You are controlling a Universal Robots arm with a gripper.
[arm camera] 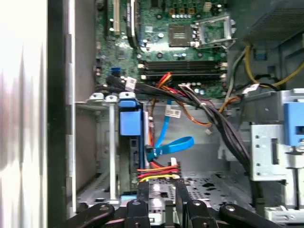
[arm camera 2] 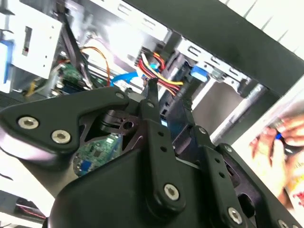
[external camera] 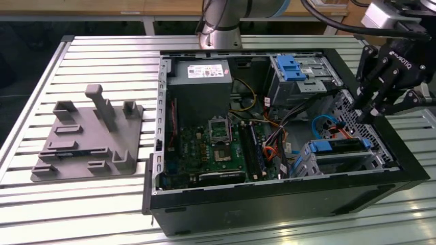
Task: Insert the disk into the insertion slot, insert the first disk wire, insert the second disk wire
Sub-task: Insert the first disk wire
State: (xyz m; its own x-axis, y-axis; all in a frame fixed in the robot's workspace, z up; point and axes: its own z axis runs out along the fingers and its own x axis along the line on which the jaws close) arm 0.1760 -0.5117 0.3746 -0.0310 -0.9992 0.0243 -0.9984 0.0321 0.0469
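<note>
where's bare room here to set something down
Bare table slats lie beyond the grey fixture and in front of it, along the near edge. Inside the computer case it is crowded: wires fill the gap beside the disk, near the gripper.

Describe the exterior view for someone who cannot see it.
An open black computer case lies on a slatted metal table, and the robot's gripper hangs over its end at the exterior view's right, near the disk, which sits in the insertion slot. A grey fixture plate lies on the table at the view's left.
</note>
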